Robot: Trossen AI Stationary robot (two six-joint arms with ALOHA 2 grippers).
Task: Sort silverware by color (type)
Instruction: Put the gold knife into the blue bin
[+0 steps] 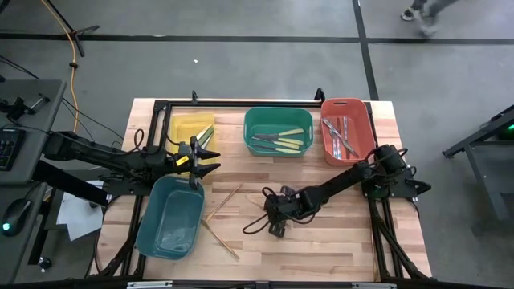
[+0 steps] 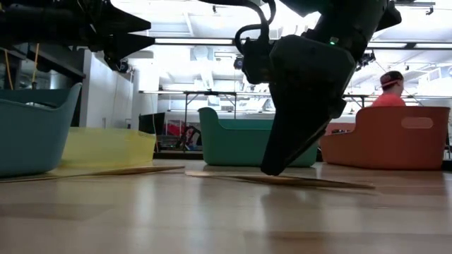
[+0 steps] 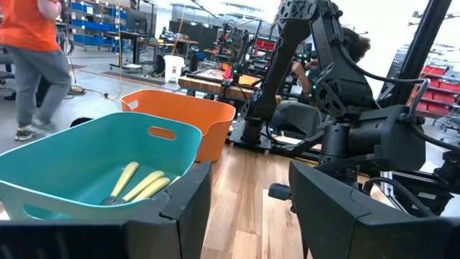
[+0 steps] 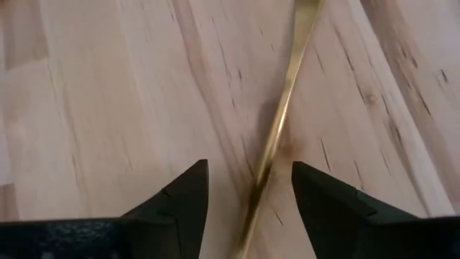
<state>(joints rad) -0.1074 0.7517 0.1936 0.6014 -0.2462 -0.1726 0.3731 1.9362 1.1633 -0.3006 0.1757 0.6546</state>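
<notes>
Right wrist view looks straight down on a thin gold metal utensil (image 4: 284, 108) lying flat on the bare wooden table (image 4: 93, 93), its slim handle running between the right gripper's (image 4: 250, 188) two dark fingers. Those fingers stand apart with the utensil in the gap and neither clearly pressing it, so I'd say it is lined up for a pinch rather than held. From above, the right gripper (image 1: 277, 215) is down low at the table's middle, with a couple more gold metal pieces (image 1: 222, 205) scattered just beside it toward the teal bin (image 1: 170, 217); these look like the only silverware not yet sorted.

The rest sits in bins along the far edge, and the grouping explains the layout: yellow-handled pieces in the green bin (image 1: 278, 131), silver-grey ones in the red bin (image 1: 347, 128), and a couple of green-handled ones in the yellow bin (image 1: 191, 131). The teal bin holds no gold metal pieces that I can make out, so it seems the likely home for them.

The left gripper (image 1: 205, 157) hangs above the gap between the yellow and teal bins, fingers partly open and empty, apparently waiting. Its own camera shows the green bin with yellow handles (image 3: 136, 183) inside, and a person in an orange top (image 3: 32, 25) walking past beyond the table.
</notes>
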